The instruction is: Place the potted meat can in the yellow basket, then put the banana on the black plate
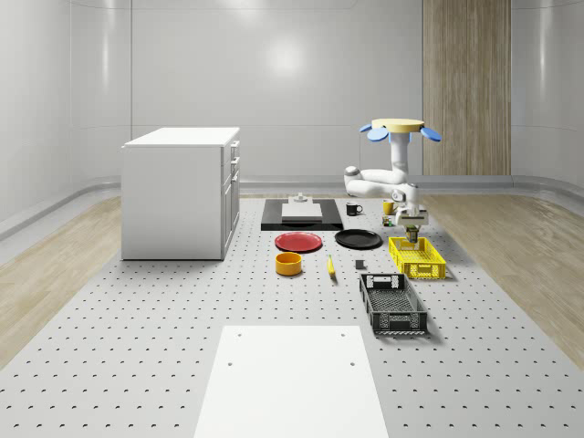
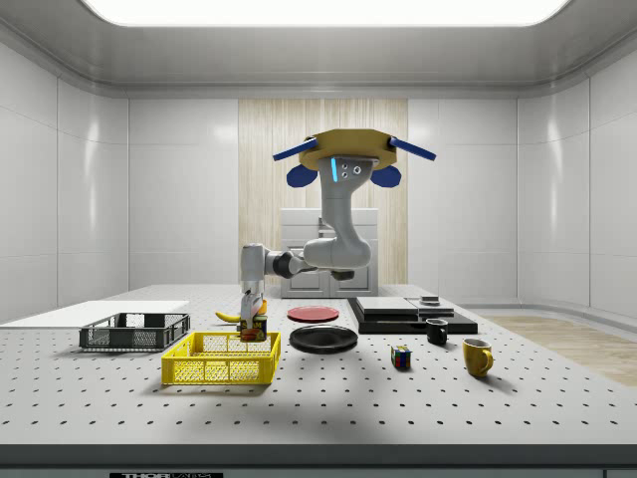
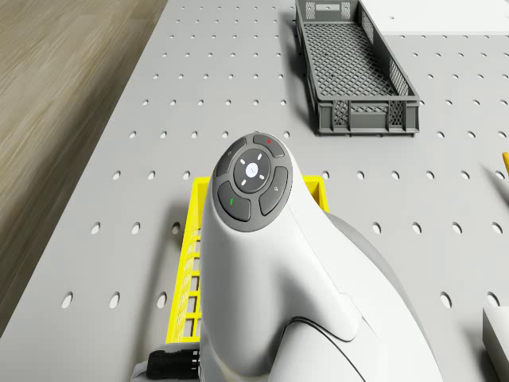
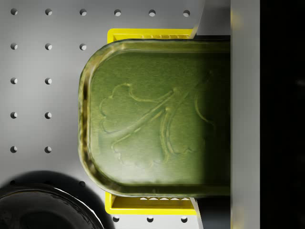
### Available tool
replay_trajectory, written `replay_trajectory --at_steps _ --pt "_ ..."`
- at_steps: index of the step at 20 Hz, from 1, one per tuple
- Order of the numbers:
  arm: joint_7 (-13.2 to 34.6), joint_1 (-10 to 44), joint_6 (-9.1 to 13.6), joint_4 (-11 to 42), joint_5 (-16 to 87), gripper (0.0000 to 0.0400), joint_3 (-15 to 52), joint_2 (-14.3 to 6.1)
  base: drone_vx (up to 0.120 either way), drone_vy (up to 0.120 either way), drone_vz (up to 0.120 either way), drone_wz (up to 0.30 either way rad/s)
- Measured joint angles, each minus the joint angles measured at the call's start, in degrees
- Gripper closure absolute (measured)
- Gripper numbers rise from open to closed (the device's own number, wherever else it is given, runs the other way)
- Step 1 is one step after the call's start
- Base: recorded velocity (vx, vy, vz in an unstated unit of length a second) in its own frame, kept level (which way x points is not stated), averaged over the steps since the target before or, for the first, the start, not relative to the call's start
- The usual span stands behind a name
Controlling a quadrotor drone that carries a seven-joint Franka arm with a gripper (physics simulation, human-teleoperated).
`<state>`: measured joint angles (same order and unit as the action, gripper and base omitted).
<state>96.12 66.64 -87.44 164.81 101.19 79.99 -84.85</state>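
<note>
**Can over the basket, release still to come**

We are in the first step of the task: carrying the potted meat can to the yellow basket. Our drone hovers above the table, behind the basket's far end in the whole-scene view, and our arm reaches down from it. The gripper pinches the can between its fingers; in the wrist view the can's green embossed lid sits right below the camera, with yellow basket rim showing past it on two opposite sides. In the side view the can hangs at about rim level at the basket's far end, and we cannot tell whether it touches the basket floor.

We judge the next move to be a short descent until the can rests inside, then spreading the fingers and lifting straight up so the can is not dragged against the wall.

The banana lies on the table between the orange bowl and the gray crate, near the black plate, untouched.
</note>
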Motion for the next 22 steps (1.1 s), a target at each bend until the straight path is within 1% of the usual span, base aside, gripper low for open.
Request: replay_trajectory --at_steps 4,7,11,19,20,21,22 --pt "0.1 0.1 -0.3 0.0 -0.1 0.0114 0.1 -0.3 0.120 0.000 -0.110 0.000" --pt "0.1 0.1 -0.5 0.0 -0.2 0.0114 0.1 -0.6 0.120 0.000 0.000 0.000" --pt "0.0 0.2 -1.5 -0.3 1.4 0.0115 -1.8 -1.0 0.000 0.000 0.000 0.000" --pt "0.3 0.9 -4.2 -1.6 7.2 0.0115 -7.9 -1.7 0.000 0.000 0.000 0.000" --pt "0.3 1.0 -4.5 -1.8 7.8 0.0107 -8.6 -1.7 0.000 0.000 0.000 0.000" --pt "0.3 1.1 -4.7 -2.0 8.3 0.0080 -9.2 -1.7 0.000 0.000 0.000 0.000" --pt "0.3 1.1 -4.9 -2.1 8.7 0.0063 -9.7 -1.7 0.000 0.000 0.000 0.000"
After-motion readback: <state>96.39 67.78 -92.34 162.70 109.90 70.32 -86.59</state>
